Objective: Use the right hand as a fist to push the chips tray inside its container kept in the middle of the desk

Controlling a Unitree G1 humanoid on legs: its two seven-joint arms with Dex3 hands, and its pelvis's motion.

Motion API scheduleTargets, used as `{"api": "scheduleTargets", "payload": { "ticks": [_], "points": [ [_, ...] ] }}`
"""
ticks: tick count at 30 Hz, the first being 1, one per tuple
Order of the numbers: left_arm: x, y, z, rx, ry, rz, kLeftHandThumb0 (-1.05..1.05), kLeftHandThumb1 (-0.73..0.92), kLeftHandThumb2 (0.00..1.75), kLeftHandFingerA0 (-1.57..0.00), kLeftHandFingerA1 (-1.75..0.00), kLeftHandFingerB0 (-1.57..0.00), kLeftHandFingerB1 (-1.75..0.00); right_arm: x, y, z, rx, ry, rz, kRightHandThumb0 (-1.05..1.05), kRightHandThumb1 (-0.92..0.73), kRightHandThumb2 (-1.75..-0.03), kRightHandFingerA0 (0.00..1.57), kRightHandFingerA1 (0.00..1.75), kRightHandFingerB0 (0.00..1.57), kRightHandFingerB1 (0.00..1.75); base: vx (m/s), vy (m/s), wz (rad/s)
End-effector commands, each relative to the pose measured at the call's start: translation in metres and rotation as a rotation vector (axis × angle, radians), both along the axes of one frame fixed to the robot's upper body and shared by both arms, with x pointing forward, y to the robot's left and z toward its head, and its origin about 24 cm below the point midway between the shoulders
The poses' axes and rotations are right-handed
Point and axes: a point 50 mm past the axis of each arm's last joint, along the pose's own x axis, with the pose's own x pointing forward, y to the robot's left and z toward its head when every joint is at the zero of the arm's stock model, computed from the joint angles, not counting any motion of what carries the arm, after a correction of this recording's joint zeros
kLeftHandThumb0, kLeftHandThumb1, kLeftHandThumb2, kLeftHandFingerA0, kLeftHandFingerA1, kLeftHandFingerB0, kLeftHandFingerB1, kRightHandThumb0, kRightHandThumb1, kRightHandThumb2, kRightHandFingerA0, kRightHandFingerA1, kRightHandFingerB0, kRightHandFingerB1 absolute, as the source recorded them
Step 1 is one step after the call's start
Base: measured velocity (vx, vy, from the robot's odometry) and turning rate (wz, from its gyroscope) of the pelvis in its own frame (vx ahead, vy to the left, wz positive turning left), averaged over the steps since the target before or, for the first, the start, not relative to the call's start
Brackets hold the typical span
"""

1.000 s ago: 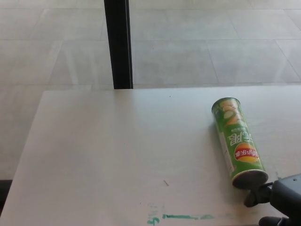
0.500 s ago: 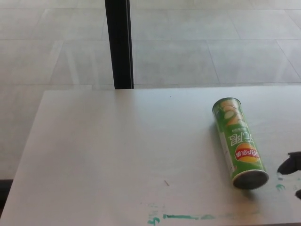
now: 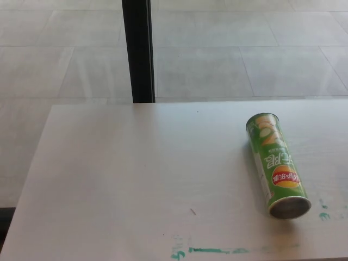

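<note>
Although the task calls for a fist, neither of the robot's hands shows in the head view, so I cannot tell whether either is spread or clenched. The green chips can (image 3: 275, 165) lies on its side on the right part of the pale desk (image 3: 125, 179), its long axis running from far to near and leaning slightly rightward toward the near edge. Its grey near end (image 3: 290, 206) faces the camera; whether a tray stands out from it is too small to tell. A cardboard tube like this is probably light, stiff along its length and free to roll sideways, so a push would best land squarely on the near end, along the axis, not on the curved wall. Green paint smears (image 3: 209, 250) mark the desk's near edge, left of the can.
</note>
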Motion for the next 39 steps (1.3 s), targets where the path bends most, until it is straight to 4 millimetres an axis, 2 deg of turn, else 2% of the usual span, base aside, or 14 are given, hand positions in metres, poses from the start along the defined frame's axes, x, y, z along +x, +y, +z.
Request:
{"api": "scheduleTargets", "payload": {
  "ticks": [1,9,11,14,16,18,20,24,26,31,33,34,37,39],
  "points": [
    [-0.001,0.003,0.004,0.02,-0.011,0.006,-0.69,0.88,0.66,-0.61,-0.72,-0.51,-0.51,-0.068,-0.098,-0.05,0.315,-0.413,-0.647,-0.5,-0.57,-0.91,0.89,0.69,0.61,0.61,0.0,0.0,0.0],
    [-0.002,0.003,0.003,0.02,-0.009,0.006,-0.68,0.89,0.66,-0.57,-0.73,-0.49,-0.52,-0.094,-0.115,-0.111,0.385,-0.406,-0.918,-0.5,-0.58,-0.94,0.88,0.72,0.63,0.64,0.0,0.0,0.0],
    [0.0,0.003,0.003,0.026,-0.004,-0.003,-0.69,0.89,0.66,-0.62,-0.74,-0.51,-0.52,-0.103,-0.115,-0.128,0.436,-0.367,-0.979,-0.45,-0.68,-0.6,0.89,0.6,0.67,0.5,0.0,0.0,0.0],
    [0.0,0.003,0.003,0.022,-0.008,0.004,-0.68,0.89,0.66,-0.59,-0.72,-0.5,-0.52,-0.11,-0.114,-0.141,0.438,-0.342,-1.044,-0.47,-0.54,-0.89,0.87,0.73,0.63,0.64,0.0,0.0,0.0],
    [0.001,0.003,0.004,0.029,0.007,0.001,-0.68,0.89,0.66,-0.62,-0.72,-0.52,-0.52,-0.119,-0.111,-0.156,0.499,-0.294,-1.063,-0.42,-0.66,-0.59,0.85,0.65,0.65,0.52,0.0,0.0,0.0],
    [0.001,0.003,0.003,0.024,-0.001,0.005,-0.68,0.89,0.66,-0.62,-0.72,-0.52,-0.53,-0.122,-0.11,-0.16,0.5,-0.261,-1.065,-0.49,-0.56,-0.94,0.85,0.78,0.63,0.65,0.0,0.0,0.0],
    [0.0,0.003,0.003,0.029,0.009,0.002,-0.68,0.89,0.66,-0.63,-0.72,-0.52,-0.52,-0.125,-0.108,-0.166,0.531,-0.258,-1.071,-0.44,-0.66,-0.6,0.85,0.67,0.68,0.52,0.0,0.0,0.0],
    [0.0,0.004,0.004,0.025,0.004,0.005,-0.68,0.88,0.66,-0.6,-0.74,-0.51,-0.53,-0.131,-0.103,-0.178,0.571,-0.234,-1.089,-0.42,-0.64,-0.59,0.9,0.67,0.72,0.54,0.0,0.0,0.0],
    [0.0,0.004,0.005,0.02,-0.005,0.01,-0.68,0.89,0.66,-0.59,-0.73,-0.5,-0.52,-0.13,-0.098,-0.187,0.593,-0.182,-1.093,-0.46,-0.54,-0.92,0.85,0.76,0.65,0.66,0.0,0.0,0.0],
    [0.005,0.005,0.007,0.015,-0.042,0.02,-0.69,0.88,0.66,-0.62,-0.75,-0.5,-0.53,-0.126,-0.092,-0.197,0.649,-0.156,-1.089,-0.44,-0.53,-0.93,0.82,0.78,0.54,0.63,0.0,0.0,0.0],
    [0.005,0.006,0.007,0.011,-0.04,0.032,-0.68,0.88,0.66,-0.61,-0.71,-0.5,-0.52,-0.125,-0.09,-0.199,0.664,-0.116,-1.061,-0.44,-0.69,-0.6,0.9,0.79,0.59,0.49,0.0,0.0,0.0],
    [0.005,0.006,0.007,0.01,-0.046,0.036,-0.68,0.88,0.66,-0.6,-0.71,-0.49,-0.52,-0.124,-0.09,-0.2,0.669,-0.119,-1.066,-0.45,-0.56,-0.93,0.82,0.78,0.53,0.62,0.0,0.0,0.0],
    [0.004,0.006,0.007,0.008,-0.055,0.033,-0.68,0.88,0.66,-0.59,-0.73,-0.49,-0.53,-0.121,-0.084,-0.206,0.765,-0.159,-1.054,-0.44,-0.69,-0.6,0.82,0.69,0.55,0.47,0.0,0.0,0.0],
    [0.004,0.006,0.007,0.011,-0.047,0.025,-0.68,0.88,0.66,-0.61,-0.73,-0.49,-0.53,-0.119,-0.081,-0.21,0.77,-0.155,-1.056,-0.49,-0.58,-0.93,0.82,0.8,0.54,0.62,0.0,0.0,0.0]
  ]
}}
